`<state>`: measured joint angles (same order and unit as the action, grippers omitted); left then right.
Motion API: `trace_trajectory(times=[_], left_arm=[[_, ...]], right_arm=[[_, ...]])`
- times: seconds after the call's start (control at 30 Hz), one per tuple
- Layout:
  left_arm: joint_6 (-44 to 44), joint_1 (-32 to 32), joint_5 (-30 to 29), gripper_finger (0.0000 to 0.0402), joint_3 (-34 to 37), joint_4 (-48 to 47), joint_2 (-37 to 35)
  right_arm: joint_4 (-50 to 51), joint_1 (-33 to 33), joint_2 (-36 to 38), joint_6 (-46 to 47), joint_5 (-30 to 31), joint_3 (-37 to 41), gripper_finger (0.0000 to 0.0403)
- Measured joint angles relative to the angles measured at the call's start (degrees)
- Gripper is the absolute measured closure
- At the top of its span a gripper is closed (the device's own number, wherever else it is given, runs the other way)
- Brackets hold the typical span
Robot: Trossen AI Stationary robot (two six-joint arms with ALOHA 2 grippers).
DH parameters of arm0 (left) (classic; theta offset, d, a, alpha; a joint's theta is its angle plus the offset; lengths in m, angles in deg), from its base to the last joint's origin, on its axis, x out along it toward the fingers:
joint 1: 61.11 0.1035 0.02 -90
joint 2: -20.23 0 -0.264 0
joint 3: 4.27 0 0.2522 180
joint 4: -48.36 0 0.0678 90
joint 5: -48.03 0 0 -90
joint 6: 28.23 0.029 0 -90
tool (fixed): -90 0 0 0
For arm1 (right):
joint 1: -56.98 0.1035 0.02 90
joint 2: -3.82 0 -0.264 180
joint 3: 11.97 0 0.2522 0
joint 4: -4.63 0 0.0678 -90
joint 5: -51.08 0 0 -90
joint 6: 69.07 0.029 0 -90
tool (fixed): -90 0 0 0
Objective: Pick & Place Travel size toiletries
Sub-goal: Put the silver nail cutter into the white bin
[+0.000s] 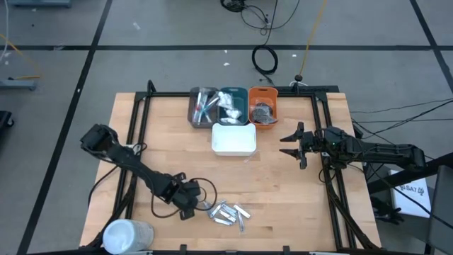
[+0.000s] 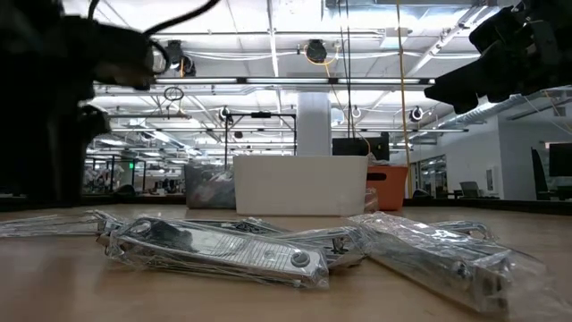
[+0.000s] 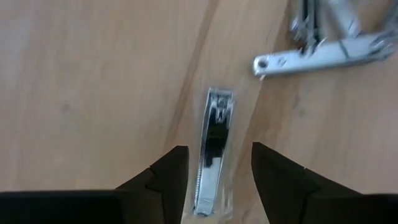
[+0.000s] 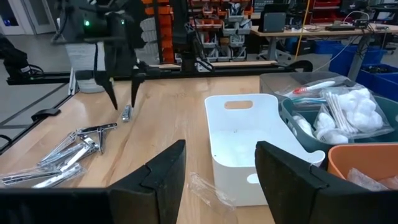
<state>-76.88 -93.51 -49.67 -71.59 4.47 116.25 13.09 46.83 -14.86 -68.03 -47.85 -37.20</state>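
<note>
Left gripper (image 3: 214, 180) was low over pale wood table (image 1: 177, 156), near front edge, dark tapered fingers (image 3: 168, 177) straddling one shiny metal nail clipper (image 3: 212, 149) in clear wrap; gaps showed both sides, fingers not seen touching it, clipper flat on wood. Beside it lay loose pile of wrapped clippers (image 1: 228, 212), slim, chrome, crinkly plastic. Right gripper (image 1: 294, 144) hovered at right side of table, fingers parted, nothing between them. Stood at back: smooth rectangular white tray (image 1: 233, 139) with handle slot, grey tray (image 1: 204, 106), teal tray (image 1: 232, 105) holding fluffy cotton, orange tray (image 1: 263, 108). Sat at front left corner: white cylinder (image 1: 127, 236).
</note>
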Motion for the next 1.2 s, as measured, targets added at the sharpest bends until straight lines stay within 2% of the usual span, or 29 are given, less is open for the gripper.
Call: trace_trajectory(times=[0.2,0.4,0.57,0.73,0.9,1.1,1.2], left_arm=[[0.03,-0.09,2.27,0.0230,-0.31,0.48,4.54],[2.71,-0.09,-1.81,0.0242,-0.24,0.64,5.83],[4.55,0.61,-4.77,0.0290,-0.17,0.84,5.93],[6.92,2.00,-6.61,0.0370,-0.11,0.94,5.86],[8.59,2.91,-10.27,0.0372,0.33,2.01,3.64],[16.72,4.13,-19.60,0.0372,0.15,4.66,-3.17],[23.40,5.57,-24.34,0.0373,0.21,10.57,-6.47]], right_arm=[[0.06,0.00,0.00,-0.02,-0.02,0.00,0.0222],[0.06,0.00,0.00,-0.01,-0.04,0.00,0.0222],[0.13,0.00,0.02,0.00,0.04,0.00,0.0222],[-0.03,0.00,1.35,-0.10,-0.18,0.00,0.0222],[0.50,0.00,4.20,-0.15,-0.22,0.00,0.0222],[2.36,0.00,6.47,-0.15,-0.15,0.00,0.0222],[3.56,0.00,7.57,-0.15,-0.15,0.00,0.0222]])
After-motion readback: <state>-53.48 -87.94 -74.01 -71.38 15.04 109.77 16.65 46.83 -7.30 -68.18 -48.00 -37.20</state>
